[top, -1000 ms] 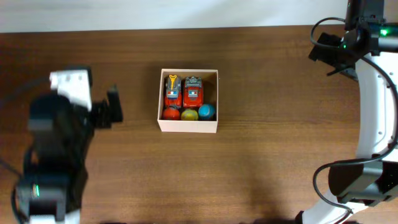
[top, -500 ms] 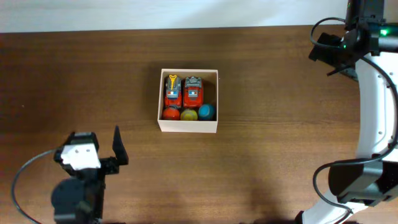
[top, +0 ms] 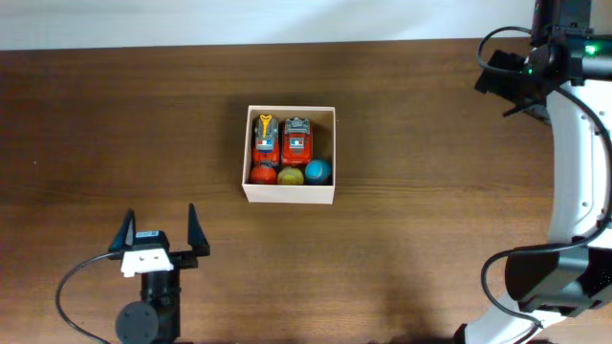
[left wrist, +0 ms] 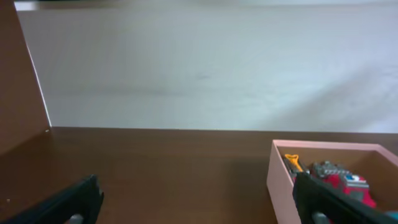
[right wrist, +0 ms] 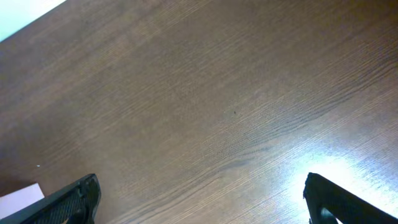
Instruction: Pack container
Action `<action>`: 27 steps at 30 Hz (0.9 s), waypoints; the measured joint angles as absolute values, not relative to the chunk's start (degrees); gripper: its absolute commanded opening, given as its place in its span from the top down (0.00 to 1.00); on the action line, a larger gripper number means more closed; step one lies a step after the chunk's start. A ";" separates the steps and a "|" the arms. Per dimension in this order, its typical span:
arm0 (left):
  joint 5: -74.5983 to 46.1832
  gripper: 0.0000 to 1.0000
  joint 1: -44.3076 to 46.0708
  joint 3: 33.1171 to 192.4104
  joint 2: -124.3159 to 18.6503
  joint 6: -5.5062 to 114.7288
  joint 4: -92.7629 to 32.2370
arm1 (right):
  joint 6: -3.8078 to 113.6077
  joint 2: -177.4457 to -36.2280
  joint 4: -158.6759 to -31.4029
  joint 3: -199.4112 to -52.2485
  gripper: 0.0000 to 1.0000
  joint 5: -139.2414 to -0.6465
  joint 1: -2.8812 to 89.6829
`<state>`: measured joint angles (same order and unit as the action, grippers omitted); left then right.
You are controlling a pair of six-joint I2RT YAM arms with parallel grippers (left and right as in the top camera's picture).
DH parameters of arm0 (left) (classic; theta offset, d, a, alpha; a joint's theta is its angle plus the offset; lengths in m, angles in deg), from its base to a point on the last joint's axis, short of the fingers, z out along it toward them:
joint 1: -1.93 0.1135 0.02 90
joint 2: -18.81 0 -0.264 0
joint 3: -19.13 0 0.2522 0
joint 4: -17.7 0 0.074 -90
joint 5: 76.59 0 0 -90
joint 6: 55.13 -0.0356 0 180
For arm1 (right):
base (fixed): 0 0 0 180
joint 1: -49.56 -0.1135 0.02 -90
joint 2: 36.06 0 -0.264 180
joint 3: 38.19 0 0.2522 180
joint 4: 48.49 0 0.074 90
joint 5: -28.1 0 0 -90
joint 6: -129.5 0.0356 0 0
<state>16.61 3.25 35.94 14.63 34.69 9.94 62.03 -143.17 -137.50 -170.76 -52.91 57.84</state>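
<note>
Overhead: the container [top: 289, 195] sat mid-table [top: 430, 239], open top up. Inside were two red toy trucks side by side along the back, one with a yellow part [top: 264, 139] and the other [top: 297, 139] to its right. A red ball [top: 262, 175], a yellow ball [top: 292, 176] and a blue ball [top: 317, 171] were in a row along the front wall. My left gripper [top: 158, 227] was near the front edge, down-left of the container and well apart from it. Its fingers were spread and nothing was between them. My right gripper [top: 499, 78] was at the far right corner, well away from the container. I couldn't read its opening from here.

Left wrist: left gripper [left wrist: 199, 190] fingers were wide apart at the bottom corners, with bare table between them. The container's near wall [left wrist: 280, 180] was at right, partly behind my right-hand finger [left wrist: 329, 199]. The yellow-part truck [left wrist: 292, 163] and the other red truck [left wrist: 351, 185] showed over the rim. A pale wall [left wrist: 199, 74] was behind.

Right wrist: right gripper [right wrist: 200, 186] fingers were wide apart, with only wood grain between them. Only a corner of the container was in this frame, at the bottom left.
</note>
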 measured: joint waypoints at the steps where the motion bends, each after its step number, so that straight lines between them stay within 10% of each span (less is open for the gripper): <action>1: 16.61 0.01 3.25 35.13 15.44 34.69 10.05 | 62.03 -143.17 -137.47 -170.76 0.01 -52.91 57.84; 27: 16.41 0.01 6.16 33.69 18.04 33.57 -0.61 | 62.05 -143.17 -137.50 -170.76 0.01 -52.91 57.84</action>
<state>16.41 6.16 33.69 18.04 33.57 -0.61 62.05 -143.17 -137.50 -170.76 -52.91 57.84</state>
